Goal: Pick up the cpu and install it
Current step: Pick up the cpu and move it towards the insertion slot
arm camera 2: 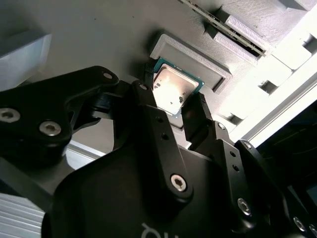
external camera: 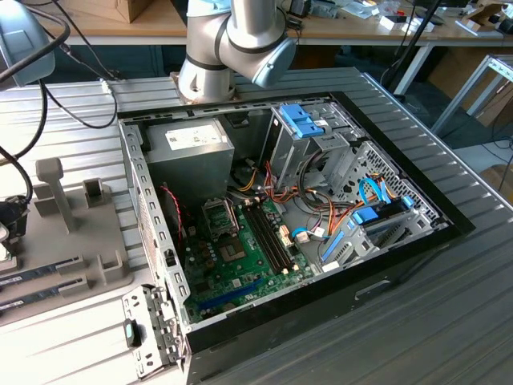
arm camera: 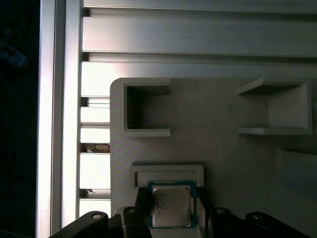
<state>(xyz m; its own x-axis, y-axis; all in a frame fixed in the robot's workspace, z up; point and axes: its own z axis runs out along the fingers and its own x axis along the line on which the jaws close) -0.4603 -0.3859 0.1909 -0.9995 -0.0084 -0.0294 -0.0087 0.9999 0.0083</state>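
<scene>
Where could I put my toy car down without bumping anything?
The ribbed table on the exterior view's right of the computer case is bare. So is the grey holder between its square pocket and the cpu. Inside the case, cables crowd the drive bays.

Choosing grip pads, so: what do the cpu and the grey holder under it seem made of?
The cpu: silvery metal lid, smooth, glaring under the light, with a thin green circuit-board rim. The grey holder: probably plastic, perhaps printed; matte, evenly light grey, with fine ridged lines.
</scene>
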